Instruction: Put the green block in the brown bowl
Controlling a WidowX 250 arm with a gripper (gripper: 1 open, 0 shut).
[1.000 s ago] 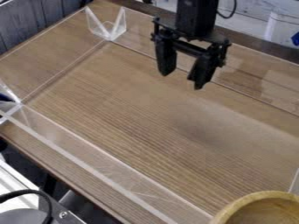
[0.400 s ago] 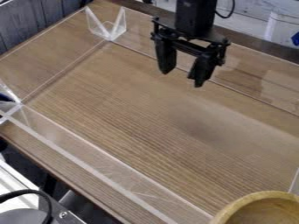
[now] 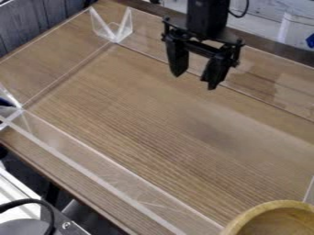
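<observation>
The pincer (image 3: 200, 67) hangs apart and empty above the tabletop (image 3: 147, 119); no green block shows, so finding it comes first, then the brown bowl (image 3: 273, 220).

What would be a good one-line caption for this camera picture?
An open gripper hangs empty above a wooden table ringed by clear walls; the brown bowl peeks in at the bottom corner.

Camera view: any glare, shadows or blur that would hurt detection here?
Camera view: soft and low-resolution overall; white glare streaks run along the clear acrylic walls around the wooden tabletop; a faint dark shadow patch sits on the wood right of centre; the black gripper, jaws open, is slightly fuzzy at the edges; the tan wood-like brown bowl is cropped by the bottom-right corner; no green block visible.
</observation>
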